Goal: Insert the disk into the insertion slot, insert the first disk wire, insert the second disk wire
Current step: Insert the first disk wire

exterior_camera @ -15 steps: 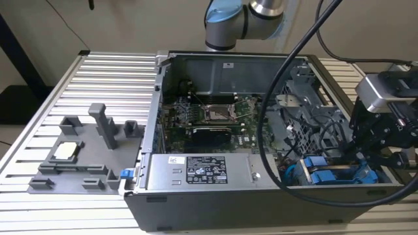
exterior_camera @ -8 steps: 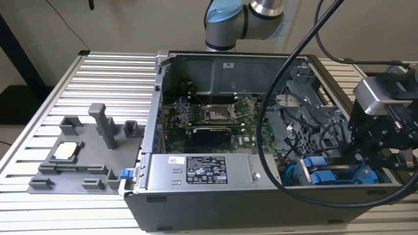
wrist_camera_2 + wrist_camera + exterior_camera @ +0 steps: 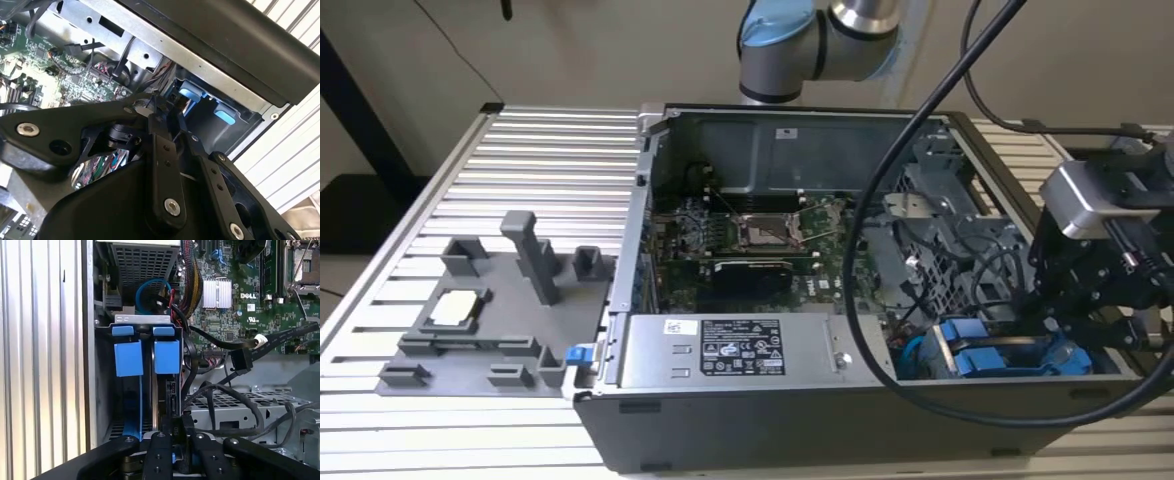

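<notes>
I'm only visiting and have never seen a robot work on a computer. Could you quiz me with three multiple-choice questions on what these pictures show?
1. In the exterior view, where is the gripper?
A. At the left end of the computer case in that view
B. At the case's right end in that view, by the blue-tabbed drives
C. Over the middle of the case

2. What colour are the drives' tabs?
A. Red
B. Yellow
C. Blue

3. What state is the case in?
A. Open, with the mainboard exposed
B. Closed by a side panel
C. Wrapped in foil

Answers:
1 B: the gripper hangs right beside the drives.
2 C: both tabs show bright blue in the first wrist view.
3 A: the mainboard lies in plain sight.
</notes>
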You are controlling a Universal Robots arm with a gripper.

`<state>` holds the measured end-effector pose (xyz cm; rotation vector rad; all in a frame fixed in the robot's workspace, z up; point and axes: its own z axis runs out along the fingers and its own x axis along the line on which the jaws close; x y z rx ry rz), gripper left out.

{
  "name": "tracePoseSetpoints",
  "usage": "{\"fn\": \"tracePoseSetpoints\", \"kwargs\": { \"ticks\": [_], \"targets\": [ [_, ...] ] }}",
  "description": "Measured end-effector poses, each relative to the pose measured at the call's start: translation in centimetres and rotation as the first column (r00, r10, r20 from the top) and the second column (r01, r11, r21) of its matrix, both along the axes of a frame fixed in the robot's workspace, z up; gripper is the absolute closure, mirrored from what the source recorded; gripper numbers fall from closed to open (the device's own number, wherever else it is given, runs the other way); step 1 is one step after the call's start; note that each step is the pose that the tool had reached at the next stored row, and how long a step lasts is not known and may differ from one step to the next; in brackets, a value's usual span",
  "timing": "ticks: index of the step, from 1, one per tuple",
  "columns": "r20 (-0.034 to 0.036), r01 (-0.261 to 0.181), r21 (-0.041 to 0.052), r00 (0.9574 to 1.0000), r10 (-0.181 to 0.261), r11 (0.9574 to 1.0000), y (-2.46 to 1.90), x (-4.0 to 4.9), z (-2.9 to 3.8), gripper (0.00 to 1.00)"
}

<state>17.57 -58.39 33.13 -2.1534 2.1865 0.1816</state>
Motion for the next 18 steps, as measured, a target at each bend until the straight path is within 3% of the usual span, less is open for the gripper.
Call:
{"fn": "tracePoseSetpoints", "kwargs": {
  "ticks": [1, 7, 18],
  "targets": [
    [0.0, 0.0, -0.0002, 1.0, 0.0, 1.0, 0.0, 0.0, 0.01, 0.73],
    [0.0001, 0.0, -0.0008, 1.0, 0.0, 1.0, 0.01, 0.01, 0.71, 0.73],
    [0.0001, 0.0, -0.001, 1.0, 0.0, 1.0, 0.01, 0.01, 3.47, 0.73]
  ]
}}
